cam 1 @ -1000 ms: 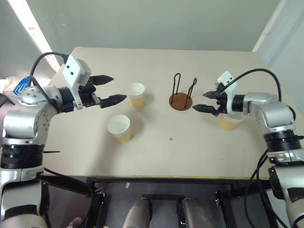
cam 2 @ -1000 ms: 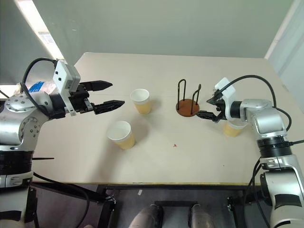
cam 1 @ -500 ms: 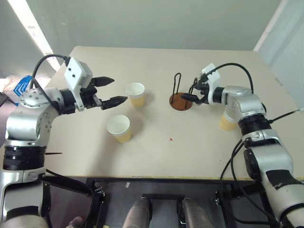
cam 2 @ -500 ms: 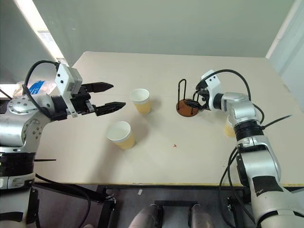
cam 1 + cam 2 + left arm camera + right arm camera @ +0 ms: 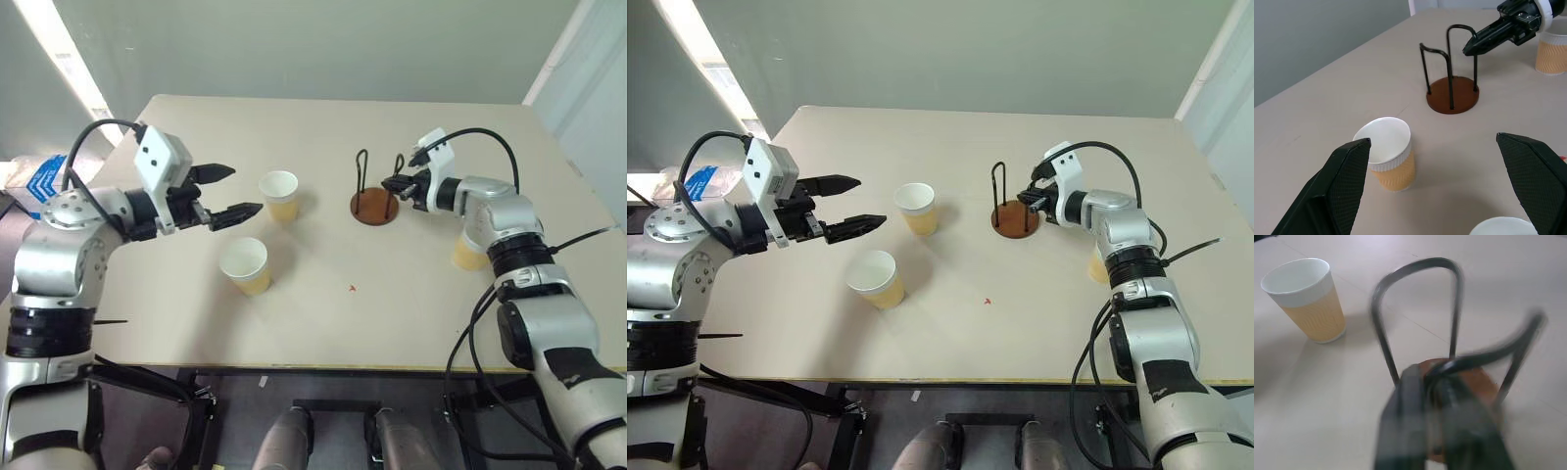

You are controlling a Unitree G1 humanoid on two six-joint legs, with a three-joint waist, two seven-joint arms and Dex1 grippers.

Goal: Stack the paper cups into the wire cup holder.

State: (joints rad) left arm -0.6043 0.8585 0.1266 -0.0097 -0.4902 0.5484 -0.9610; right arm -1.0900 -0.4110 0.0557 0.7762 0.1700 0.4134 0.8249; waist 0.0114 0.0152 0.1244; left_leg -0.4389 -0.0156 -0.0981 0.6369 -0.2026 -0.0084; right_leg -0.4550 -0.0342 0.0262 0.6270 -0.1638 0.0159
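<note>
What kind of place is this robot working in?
Probably a lab or test room: a plain beige table against a bare grey wall, set only with paper cups and a wire cup holder.

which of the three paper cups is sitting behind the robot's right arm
The cup by the table's right edge, partly hidden by the right forearm. The other two cups stand in the open on the left, near the left gripper.

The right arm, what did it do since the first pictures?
The right end effector swung away from the paper cup on the robot's right, over to the wire cup holder, and shut on one of its wire loops. The left end effector stayed open and in place. All three cups stand where they were.
</note>
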